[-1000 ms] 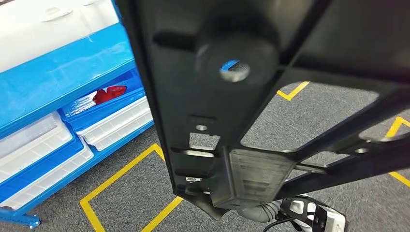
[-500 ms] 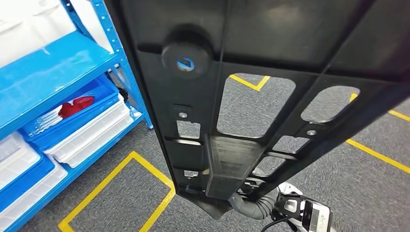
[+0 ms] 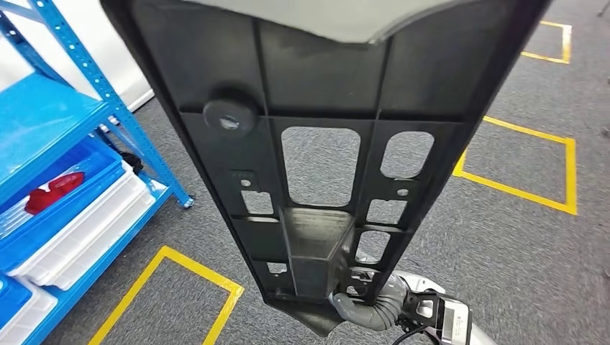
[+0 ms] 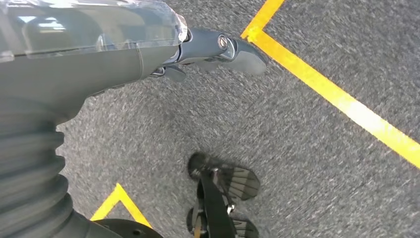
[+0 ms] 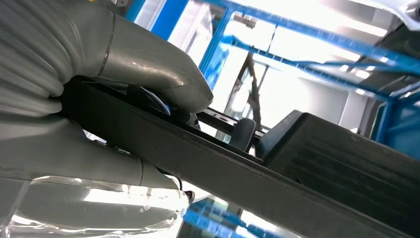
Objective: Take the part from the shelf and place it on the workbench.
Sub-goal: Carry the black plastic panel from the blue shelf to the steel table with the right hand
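I've got the right hand (image 5: 99, 119) clamped on the lower end of the black part (image 3: 316, 144), carried upright off the blue shelf (image 3: 65, 144) to clear the floor, while the left hand (image 4: 218, 49) hangs empty, fingers loosely extended

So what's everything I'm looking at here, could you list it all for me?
Panel: one, black plastic with cut-out holes, held up close in front of the head camera.
Shelf: one, blue metal, at the left.
Trays: several, white, stacked on the lower shelf levels.
Red thing: one, lying in a blue bin on the shelf; too small to identify.
Floor tape: yellow outlines on grey carpet.
Right hand: grey, grips the panel's lower edge, thumb on one face, the rest on the other.
Left hand: dark fingers, hanging over the carpet, holding nothing visible.
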